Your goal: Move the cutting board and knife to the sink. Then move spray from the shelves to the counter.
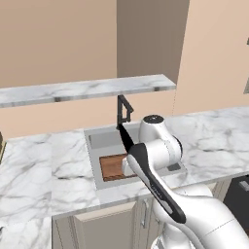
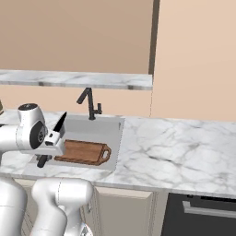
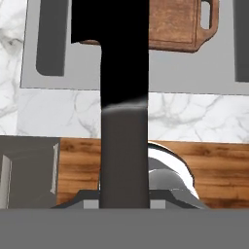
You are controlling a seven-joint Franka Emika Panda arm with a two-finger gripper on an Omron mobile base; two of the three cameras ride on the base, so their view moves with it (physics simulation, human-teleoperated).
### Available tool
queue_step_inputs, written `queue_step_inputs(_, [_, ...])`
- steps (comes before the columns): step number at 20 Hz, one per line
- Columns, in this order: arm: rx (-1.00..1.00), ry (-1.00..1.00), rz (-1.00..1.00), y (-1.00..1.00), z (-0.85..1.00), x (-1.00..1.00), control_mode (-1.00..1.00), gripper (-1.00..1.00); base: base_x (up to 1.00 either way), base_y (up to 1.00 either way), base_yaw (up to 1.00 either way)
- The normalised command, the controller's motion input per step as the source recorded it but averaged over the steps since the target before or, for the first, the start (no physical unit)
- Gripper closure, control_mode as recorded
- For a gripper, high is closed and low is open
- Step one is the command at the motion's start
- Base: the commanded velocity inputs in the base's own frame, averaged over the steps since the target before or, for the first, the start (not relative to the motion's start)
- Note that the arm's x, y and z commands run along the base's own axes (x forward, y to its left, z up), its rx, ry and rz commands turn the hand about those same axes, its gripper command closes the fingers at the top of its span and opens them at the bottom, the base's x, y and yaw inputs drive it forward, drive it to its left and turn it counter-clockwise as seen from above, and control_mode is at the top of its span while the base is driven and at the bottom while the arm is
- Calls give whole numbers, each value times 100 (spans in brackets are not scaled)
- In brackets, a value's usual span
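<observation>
Black from tip to handle, the knife (image 2: 60, 121) is clamped in the claw (image 2: 54, 138), its blade pointing up and away above the sink (image 2: 117, 126). In the hand view the knife (image 3: 121, 97) runs straight up from between the claw's 2 fingertips. Below the claw, the brown wooden cutting board (image 2: 85, 152) lies flat in the basin, its cut-out handle toward the right. Behind the claw stands the black faucet (image 2: 90, 104) at the sink's back edge. White marble desk (image 2: 184, 147) surrounds the basin, and the white marble shelf (image 1: 87, 90) hangs on the wall above and beyond the claw.
</observation>
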Motion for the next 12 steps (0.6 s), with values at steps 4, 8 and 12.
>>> queue_step_inputs(4, [0,0,0,0,0,0,100,100,0,0,0])
queue_step_inputs(8, [-1,0,0,0,0,5,-100,100,0,0,0])
queue_step_inputs(12, [0,5,2,-1,-1,16,-100,100,0,0,0])
